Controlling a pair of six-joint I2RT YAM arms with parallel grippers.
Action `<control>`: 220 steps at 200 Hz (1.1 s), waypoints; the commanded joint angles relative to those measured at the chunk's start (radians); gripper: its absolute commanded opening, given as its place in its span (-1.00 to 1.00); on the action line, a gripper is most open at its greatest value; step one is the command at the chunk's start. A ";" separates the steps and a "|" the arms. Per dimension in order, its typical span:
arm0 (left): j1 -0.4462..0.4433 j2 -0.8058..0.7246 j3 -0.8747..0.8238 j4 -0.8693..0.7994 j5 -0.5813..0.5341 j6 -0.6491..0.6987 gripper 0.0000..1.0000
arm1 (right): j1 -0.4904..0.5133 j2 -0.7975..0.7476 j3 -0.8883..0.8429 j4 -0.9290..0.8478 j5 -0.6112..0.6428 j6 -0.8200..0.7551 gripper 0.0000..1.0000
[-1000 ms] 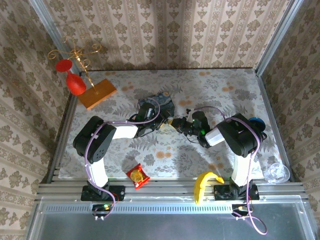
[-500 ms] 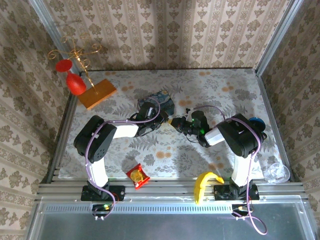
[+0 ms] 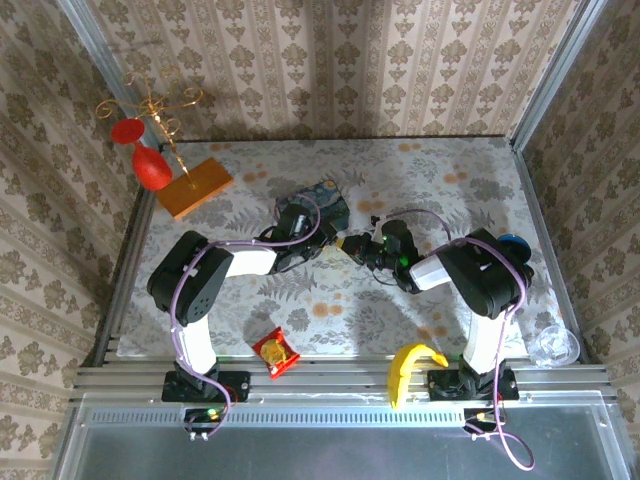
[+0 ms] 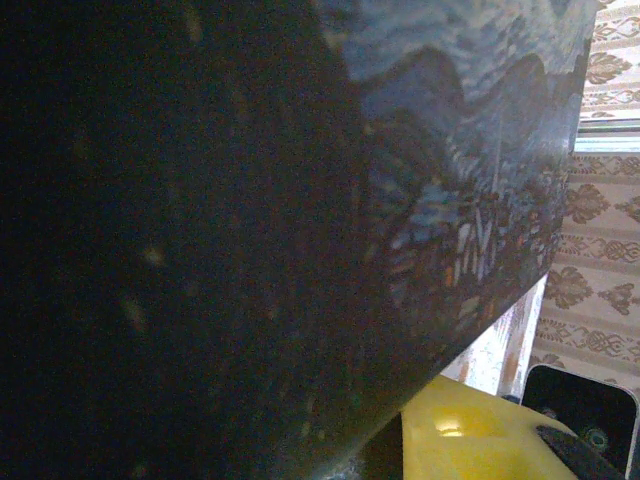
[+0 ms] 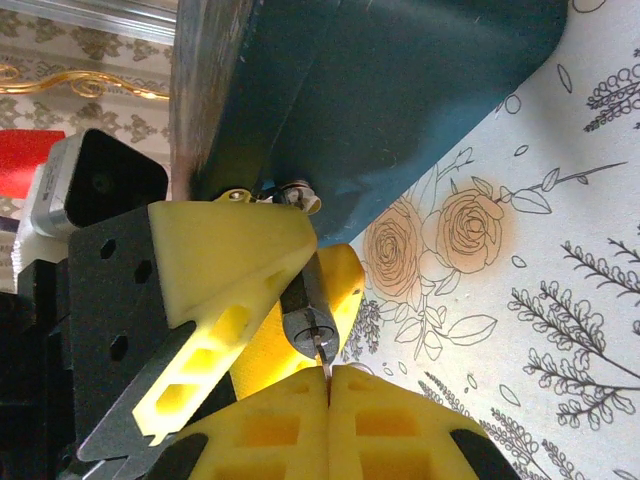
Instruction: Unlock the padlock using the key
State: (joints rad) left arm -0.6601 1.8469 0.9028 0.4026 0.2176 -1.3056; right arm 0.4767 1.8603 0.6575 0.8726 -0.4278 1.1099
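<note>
A flowered cloth covers the table (image 3: pixel 450 170), and patterned wallpaper stands on three sides. At far left a red glass (image 3: pixel 152 168) hangs on a golden rack with a wooden foot.

Going right, the left gripper (image 3: pixel 336 240) lies just beside the blue painted tin (image 3: pixel 326 196). In the right wrist view its yellow fingers (image 5: pixel 235 255) are clamped on the padlock (image 5: pixel 306 322), which points its keyhole end toward the other arm.

Next comes the right gripper (image 5: pixel 328 386). Its pads are pressed together on the key (image 5: pixel 322 362), and only the thin blade shows between pads and lock.

During the last second the right gripper has hardly moved, and the gap to the left one has stayed small. The blade now touches the keyhole. How deep it sits I cannot tell. I judge that the insertion is just starting and the turning is not yet done.
</note>
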 commanded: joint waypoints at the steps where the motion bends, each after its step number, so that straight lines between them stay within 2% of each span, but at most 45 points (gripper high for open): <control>1: -0.006 0.032 -0.032 -0.047 0.084 -0.034 -1.00 | 0.013 -0.056 0.027 -0.078 0.039 -0.062 -1.00; 38: -0.017 0.030 -0.041 0.020 0.092 -0.007 -1.00 | 0.005 -0.009 0.017 0.065 0.036 0.046 -1.00; 77: -0.021 0.028 -0.063 0.094 0.097 -0.014 -1.00 | -0.006 0.169 0.004 0.442 0.036 0.376 -1.00; 177: -0.027 0.043 -0.079 0.189 0.091 -0.038 -1.00 | 0.023 0.173 -0.018 0.448 0.169 0.690 -1.00; 220: -0.032 0.052 -0.076 0.206 0.091 -0.044 -1.00 | 0.050 0.177 -0.013 0.450 0.247 0.761 -1.00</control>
State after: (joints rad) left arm -0.6521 1.8729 0.8436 0.6064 0.2050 -1.3109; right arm 0.5087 2.0312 0.6312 1.2644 -0.2871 1.7878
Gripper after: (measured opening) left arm 0.276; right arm 0.038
